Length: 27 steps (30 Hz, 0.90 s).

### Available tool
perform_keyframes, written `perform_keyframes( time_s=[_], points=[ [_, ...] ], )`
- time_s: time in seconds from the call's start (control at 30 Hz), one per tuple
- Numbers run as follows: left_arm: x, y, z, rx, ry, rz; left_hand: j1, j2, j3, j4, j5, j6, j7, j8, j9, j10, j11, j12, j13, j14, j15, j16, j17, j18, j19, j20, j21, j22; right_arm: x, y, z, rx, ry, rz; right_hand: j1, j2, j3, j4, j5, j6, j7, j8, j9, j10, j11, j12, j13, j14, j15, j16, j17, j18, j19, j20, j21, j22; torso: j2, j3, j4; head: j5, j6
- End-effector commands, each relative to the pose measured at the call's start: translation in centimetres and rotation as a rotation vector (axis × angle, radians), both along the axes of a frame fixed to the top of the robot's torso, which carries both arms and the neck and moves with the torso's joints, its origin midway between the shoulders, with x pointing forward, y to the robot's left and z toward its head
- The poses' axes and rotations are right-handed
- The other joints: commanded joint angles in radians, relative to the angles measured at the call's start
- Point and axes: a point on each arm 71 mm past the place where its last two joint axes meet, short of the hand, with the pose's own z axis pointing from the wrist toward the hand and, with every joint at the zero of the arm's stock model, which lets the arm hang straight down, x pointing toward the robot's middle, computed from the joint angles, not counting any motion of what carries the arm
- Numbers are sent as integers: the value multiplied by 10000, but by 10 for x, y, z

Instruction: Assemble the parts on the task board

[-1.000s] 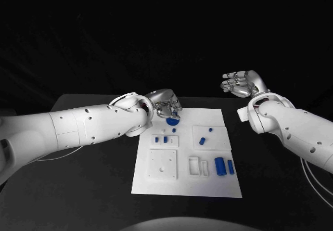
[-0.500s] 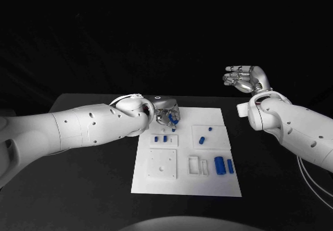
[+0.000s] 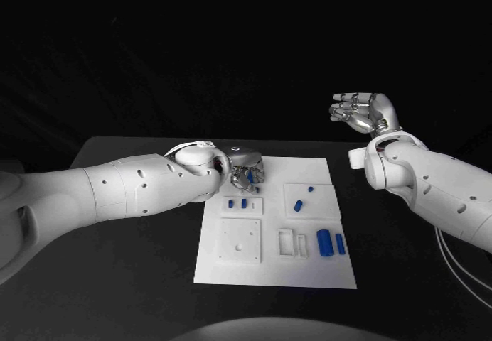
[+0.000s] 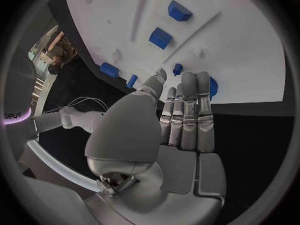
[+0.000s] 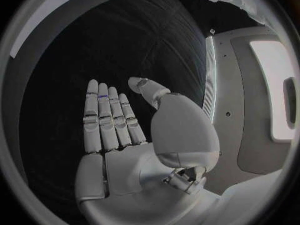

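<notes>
The white task board (image 3: pixel 276 273) lies in the middle of the black table. My left hand (image 3: pixel 246 172) hovers low over the board's far left part, fingers straight and close together. Just past its fingertips (image 4: pixel 189 82) a blue round part (image 4: pixel 213 88) peeks out, with a small blue peg (image 4: pixel 177 69) beside it; I cannot tell whether they touch. Two small blue pieces (image 3: pixel 237 204) stand in a raised block near that hand. My right hand (image 3: pixel 359 114) is raised high beyond the board's far right corner, fingers straight, palm bare (image 5: pixel 119 160).
More blue parts sit on the board: a slanted piece (image 3: pixel 298 207), a small one (image 3: pixel 310 190), a thick cylinder (image 3: pixel 325 244) and a thin bar (image 3: pixel 340 245). A white square plate with a hole (image 3: pixel 241 241) and white slots (image 3: pixel 293 244) lie nearer me.
My left hand has sunk and turned over the blue round part, which it now mostly covers. My right hand has risen a little.
</notes>
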Motion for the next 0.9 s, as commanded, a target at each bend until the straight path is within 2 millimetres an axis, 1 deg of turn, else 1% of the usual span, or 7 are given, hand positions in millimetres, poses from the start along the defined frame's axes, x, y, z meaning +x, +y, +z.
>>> perform_keyframes(
  time_s=[0.03,0.13,0.27,0.33,0.47,0.63,0.9],
  points=[
    [-1,-2,-4,242,62,-151,85,-49,165,-19,112,13,53,-25,-12,8,-22,5,8,28,6,366,58,207,38,-4,202,343,0,2,2,124,-228,104,-38,45,114,-22,9,236,-14,13,18,137,-16,-52,-13,122,-16,-51,-10,66,100,2,-45,-14,1,9,-5,-29,-5],
    [0,-3,-6,218,44,-134,45,-87,286,-37,159,-31,28,-26,-12,-37,-31,4,7,98,-20,626,40,234,52,-22,349,626,0,3,2,136,-215,174,-51,41,135,-36,-3,265,-19,12,18,141,-14,-73,-13,110,-16,-55,-12,76,91,15,-53,-17,1,8,-10,-28,-4],
    [2,-3,-9,170,-9,-91,12,-111,445,-75,276,-84,31,-25,-12,-111,-31,7,8,335,-81,1012,56,264,155,-78,616,1039,-1,6,3,156,-283,285,-57,80,177,-57,-1,630,-90,31,31,204,-80,-81,-15,112,-49,-52,-11,113,88,41,-45,-14,5,8,-17,-32,-9],
    [3,-3,-10,134,-65,-48,-17,-119,541,-98,281,-82,21,-26,-13,-155,-30,3,7,310,-86,1167,42,272,115,-82,662,1217,-1,7,4,167,-324,324,-70,85,194,-66,7,669,-96,27,29,230,-90,-87,-16,131,-55,-51,-10,130,104,46,-39,-12,6,14,-14,-42,-29],
    [4,-2,-13,108,-104,35,-38,-88,652,-130,300,-72,19,-25,-13,-240,-20,1,5,416,-100,1390,5,302,166,-91,696,1411,-2,9,5,186,-362,374,-88,87,201,-70,9,673,-83,22,27,246,-75,-89,-16,141,-41,-52,-11,136,110,45,-41,-13,0,17,-17,-56,-35],
    [5,-2,-18,79,-115,118,-78,-71,836,-160,325,-69,47,-21,-13,-223,-9,0,5,472,-96,1731,7,338,235,-91,736,1659,-2,10,5,212,-362,417,-104,80,186,-74,6,633,-65,20,26,244,-48,-90,-16,146,-16,-53,-11,116,115,27,-43,-13,-6,10,-8,-87,-56],
    [5,-2,-24,104,-69,212,-109,-13,1009,-163,324,-63,47,-24,-16,-170,-27,0,4,553,-107,1967,-62,372,323,-96,731,1908,-2,11,6,235,-331,470,-114,83,166,-73,11,603,-58,22,26,243,-38,-89,-15,150,-1,-51,-10,76,121,-5,-42,-13,-6,6,5,-110,-71]
  ],
)
